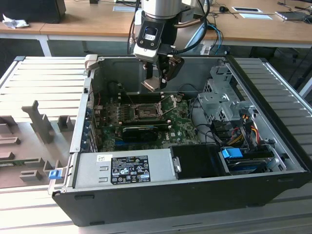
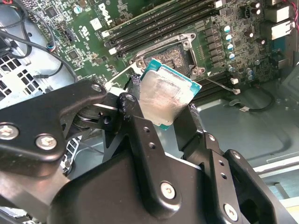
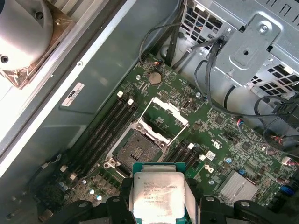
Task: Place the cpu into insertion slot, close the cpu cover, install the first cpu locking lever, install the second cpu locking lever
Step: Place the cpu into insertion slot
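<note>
Black gripper [image 1: 157,78] grasps the pale square cpu [image 1: 151,84], at 12 o'clock of the dark, empty insertion slot [image 1: 144,113] in the exterior view. The thin silver cpu cover [image 3: 170,111] stands open; no step looks finished.

Arm [image 1: 161,9] reaching down, hand [image 1: 154,82] clamped tight

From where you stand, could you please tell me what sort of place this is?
Probably a robotics lab or workshop: an open computer case lies on a slatted metal bench, wooden desks stand behind it, and the gripper holds the cpu above the green motherboard.
</note>
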Robot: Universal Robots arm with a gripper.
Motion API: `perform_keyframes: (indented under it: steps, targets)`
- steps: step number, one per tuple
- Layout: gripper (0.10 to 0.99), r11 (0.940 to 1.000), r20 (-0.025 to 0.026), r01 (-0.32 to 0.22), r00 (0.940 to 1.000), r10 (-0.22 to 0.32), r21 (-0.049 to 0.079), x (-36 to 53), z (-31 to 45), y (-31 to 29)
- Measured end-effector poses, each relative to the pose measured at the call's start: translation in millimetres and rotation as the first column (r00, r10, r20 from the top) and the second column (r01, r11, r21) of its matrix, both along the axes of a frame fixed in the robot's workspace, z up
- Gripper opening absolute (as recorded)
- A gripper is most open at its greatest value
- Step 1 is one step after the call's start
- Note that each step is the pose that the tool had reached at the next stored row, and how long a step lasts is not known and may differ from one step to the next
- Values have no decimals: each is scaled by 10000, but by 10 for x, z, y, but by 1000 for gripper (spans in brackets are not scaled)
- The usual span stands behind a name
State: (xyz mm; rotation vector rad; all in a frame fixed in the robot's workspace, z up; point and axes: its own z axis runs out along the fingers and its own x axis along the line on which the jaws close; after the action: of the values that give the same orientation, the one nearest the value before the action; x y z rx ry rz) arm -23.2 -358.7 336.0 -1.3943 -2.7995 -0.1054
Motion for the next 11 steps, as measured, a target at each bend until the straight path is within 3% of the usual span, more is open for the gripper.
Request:
perform_keyframes:
  steps: [11]
  targets:
    - [529, 9999, -100, 131, 9999, -131, 0, 0, -43, 0]
